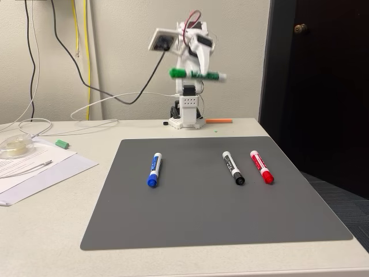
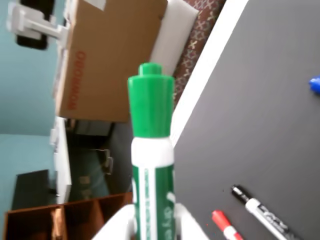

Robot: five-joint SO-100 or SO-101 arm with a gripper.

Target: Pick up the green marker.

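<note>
Green marker (image 1: 197, 74) horiz in jaws, high above mat (image 1: 213, 213) w/ other markers

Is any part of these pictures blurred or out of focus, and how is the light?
In the fixed view the light is even and soft, shadows on the grey mat are faint, and the green marker in the raised gripper looks slightly smeared. In the wrist view the green marker is close and soft, and the background is hazy.
</note>
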